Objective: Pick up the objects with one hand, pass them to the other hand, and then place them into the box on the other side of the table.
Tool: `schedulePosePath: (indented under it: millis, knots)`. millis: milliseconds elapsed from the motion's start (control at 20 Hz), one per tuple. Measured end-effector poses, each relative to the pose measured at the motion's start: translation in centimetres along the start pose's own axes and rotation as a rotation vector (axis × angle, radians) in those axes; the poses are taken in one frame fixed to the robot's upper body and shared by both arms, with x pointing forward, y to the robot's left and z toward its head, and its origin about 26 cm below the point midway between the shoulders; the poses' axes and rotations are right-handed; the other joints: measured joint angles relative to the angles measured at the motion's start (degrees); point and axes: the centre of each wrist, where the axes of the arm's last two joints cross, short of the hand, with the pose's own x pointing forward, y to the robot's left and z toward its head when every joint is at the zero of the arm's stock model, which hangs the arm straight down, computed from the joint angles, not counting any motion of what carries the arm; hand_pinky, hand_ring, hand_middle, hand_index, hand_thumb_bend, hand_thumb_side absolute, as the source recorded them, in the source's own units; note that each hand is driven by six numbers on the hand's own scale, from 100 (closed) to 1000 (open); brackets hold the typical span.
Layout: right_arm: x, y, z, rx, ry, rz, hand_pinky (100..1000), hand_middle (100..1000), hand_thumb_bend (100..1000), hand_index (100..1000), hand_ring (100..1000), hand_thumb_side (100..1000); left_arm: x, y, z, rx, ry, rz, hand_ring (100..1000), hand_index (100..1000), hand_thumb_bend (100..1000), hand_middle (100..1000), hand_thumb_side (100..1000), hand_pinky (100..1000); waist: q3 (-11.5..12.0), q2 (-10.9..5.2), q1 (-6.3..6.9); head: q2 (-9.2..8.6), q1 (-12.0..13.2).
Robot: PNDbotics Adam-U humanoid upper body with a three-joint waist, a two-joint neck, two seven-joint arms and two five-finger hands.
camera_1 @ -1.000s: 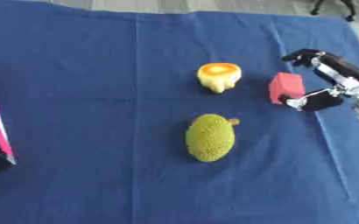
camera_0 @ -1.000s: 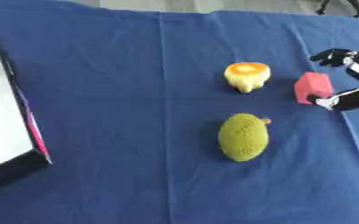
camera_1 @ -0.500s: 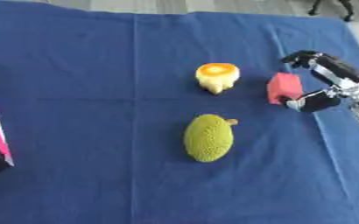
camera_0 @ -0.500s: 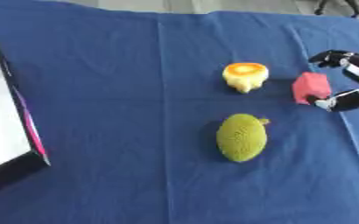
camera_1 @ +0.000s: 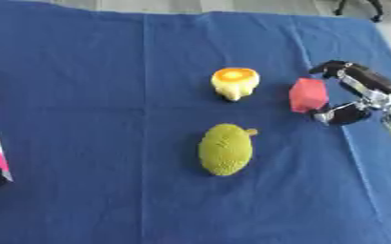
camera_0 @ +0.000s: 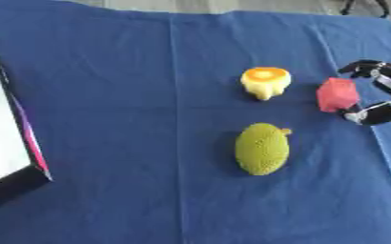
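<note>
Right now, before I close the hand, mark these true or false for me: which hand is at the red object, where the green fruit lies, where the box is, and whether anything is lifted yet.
1. The right hand is at the red object. True.
2. The green fruit lies beyond the yellow-and-orange object. False: it lies nearer the robot.
3. The box sits at the table's left edge. True.
4. The left hand holds the green fruit. False: no left hand shows, and the fruit lies on the blue cloth.
</note>
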Motion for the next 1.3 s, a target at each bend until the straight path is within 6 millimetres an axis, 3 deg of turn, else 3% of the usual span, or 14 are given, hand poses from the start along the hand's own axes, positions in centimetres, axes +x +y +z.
schedulePosePath:
  millis: [250, 750, 1300]
  knots:
    - [0.07, -0.03, -0.09, -0.002, -0.003, 0.0, 865, 852, 401, 868, 836, 118, 0.11, -0.05, 0.0, 0.007, -0.005, 0.004, 878, 759, 105, 1000, 812, 949, 0.2, 0.06, 0.01, -0.01, -0.1]
    - [0.3, 0.06, -0.32, -0.004, -0.006, 0.019, 859, 651, 394, 742, 777, 100, 0.19, -0.08, 0.02, 0.011, -0.006, 0.004, 879, 756, 104, 1000, 810, 948, 0.4, 0.37, 0.01, -0.04, -0.6]
    - [0.52, 0.08, -0.41, -0.001, -0.013, 0.011, 826, 544, 381, 641, 728, 100, 0.17, 0.11, 0.2, 0.013, 0.001, -0.005, 879, 754, 108, 999, 804, 947, 0.2, 0.37, 0.09, -0.07, -0.6]
